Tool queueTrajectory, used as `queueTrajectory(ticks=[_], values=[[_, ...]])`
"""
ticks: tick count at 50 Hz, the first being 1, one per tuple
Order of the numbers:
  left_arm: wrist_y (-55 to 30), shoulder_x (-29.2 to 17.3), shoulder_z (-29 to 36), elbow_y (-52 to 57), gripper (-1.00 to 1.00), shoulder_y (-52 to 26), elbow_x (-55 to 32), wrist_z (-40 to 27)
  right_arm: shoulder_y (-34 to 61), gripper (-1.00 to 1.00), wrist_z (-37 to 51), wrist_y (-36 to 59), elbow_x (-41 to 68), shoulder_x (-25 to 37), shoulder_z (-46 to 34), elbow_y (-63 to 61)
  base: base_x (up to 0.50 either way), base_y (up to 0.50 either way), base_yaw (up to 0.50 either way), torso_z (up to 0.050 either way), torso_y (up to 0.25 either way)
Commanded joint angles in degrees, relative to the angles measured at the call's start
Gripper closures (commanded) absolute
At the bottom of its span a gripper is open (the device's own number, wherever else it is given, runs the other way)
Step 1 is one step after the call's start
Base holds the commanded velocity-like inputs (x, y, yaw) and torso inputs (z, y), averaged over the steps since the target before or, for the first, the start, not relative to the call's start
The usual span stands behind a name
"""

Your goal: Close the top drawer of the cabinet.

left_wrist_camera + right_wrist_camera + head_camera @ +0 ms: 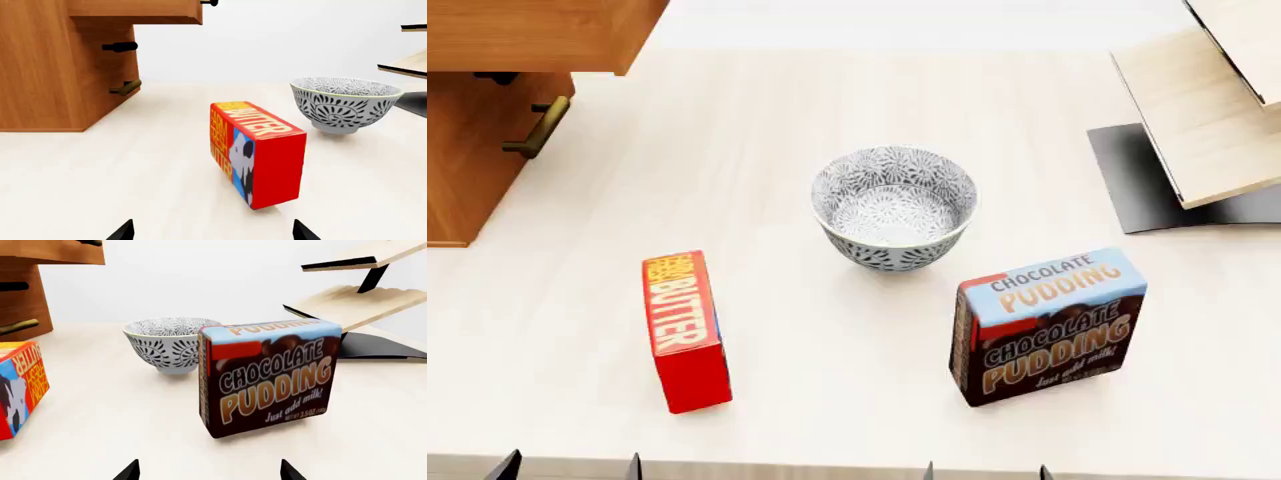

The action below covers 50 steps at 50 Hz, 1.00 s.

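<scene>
The top drawer [541, 35] jutted from the cabinet [467, 160] at eleven o'clock, awaiting a push, while both the left gripper [212, 231] and the right gripper [208, 471] hung back, fingers apart, holding nothing.

The cabinet [467, 170] and its top drawer [541, 35] look like warm, grained wood, with a dull brass-toned handle [539, 127]. The bowl [894, 207] seems glazed ceramic. The worktop [827, 330] is pale, matt wood.

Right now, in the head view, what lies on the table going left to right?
cabinet with the top drawer sticking out → butter box → patterned bowl → chocolate pudding box → pale wooden rack on its dark base.
</scene>
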<state>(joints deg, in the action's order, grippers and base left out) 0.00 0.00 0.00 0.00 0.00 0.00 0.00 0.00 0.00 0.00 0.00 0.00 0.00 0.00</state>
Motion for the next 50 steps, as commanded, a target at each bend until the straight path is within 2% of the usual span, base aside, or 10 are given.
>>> queueTrajectory(ticks=[1, 13, 21, 28, 31, 33, 35, 44, 50], values=[[0.0, -0.57, 0.64, 0.0, -1.0, 0.0, -0.56, -0.64, 0.0, -1.0, 0.72, 0.0, 0.54, 0.54, -0.72, 0.0, 0.0, 0.0, 0.0, 0.0, 0.0], [-0.67, -2.72, 3.11, 2.08, -1.0, 0.6, -2.28, -3.01, -0.24, -1.0, 3.3, 0.75, 1.2, 2.72, -3.78, -1.02, 0.0, 0.0, 0.0, 0.0, 0.0], [-6.05, -4.02, 4.31, 12.46, -1.0, 0.17, -2.3, -4.21, -1.02, -1.0, 3.72, 5.35, 2.04, 3.92, -4.73, -11.08, 0.0, 0.0, 0.0, 0.0, 0.0], [-14.23, -5.46, 4.31, 27.54, -1.0, -0.54, -3.23, -4.84, 0.19, -1.0, 4.54, 15.05, 3.09, 5.5, -4.26, -28.75, 0.0, 0.0, 0.0, 0.0, 0.0], [-18.65, -5.77, 4.55, 32.08, -1.0, -2.83, -3.16, -5.44, 2.2, -1.0, 5.04, 19.21, 2.74, 6.2, -4.4, -34.22, 0.0, 0.0, 0.0, 0.0, 0.0], [-18.74, -5.9, 4.64, 32.16, -1.0, -2.86, -3.28, -5.6, 2.23, -1.0, 5.21, 19.33, 2.86, 6.34, -4.49, -34.32, 0.0, 0.0, 0.0, 0.0, 0.0], [-23.71, -6.06, 4.5, 37.34, -1.0, -5.44, -3.82, -5.95, 4.79, -1.0, 5.45, 24.07, 3.35, 6.82, -4.08, -40.23, 0.0, 0.0, 0.0, 0.0, 0.0], [-29.76, -7.07, 3.75, 44.33, -1.0, -8.32, -5.33, -6.77, 9.86, -1.0, 7.34, 32.95, 5.21, 6.67, -2.36, -48.28, 0.0, 0.0, 0.0, 0.0, 0.0], [-29.06, -7.41, 4.15, 44.03, -1.0, -8.33, -5.42, -7.2, 9.87, -1.0, 8.12, 32.83, 4.84, 7.01, -3.2, -48.31, 0.0, 0.0, 0.0, 0.0, 0.0]])
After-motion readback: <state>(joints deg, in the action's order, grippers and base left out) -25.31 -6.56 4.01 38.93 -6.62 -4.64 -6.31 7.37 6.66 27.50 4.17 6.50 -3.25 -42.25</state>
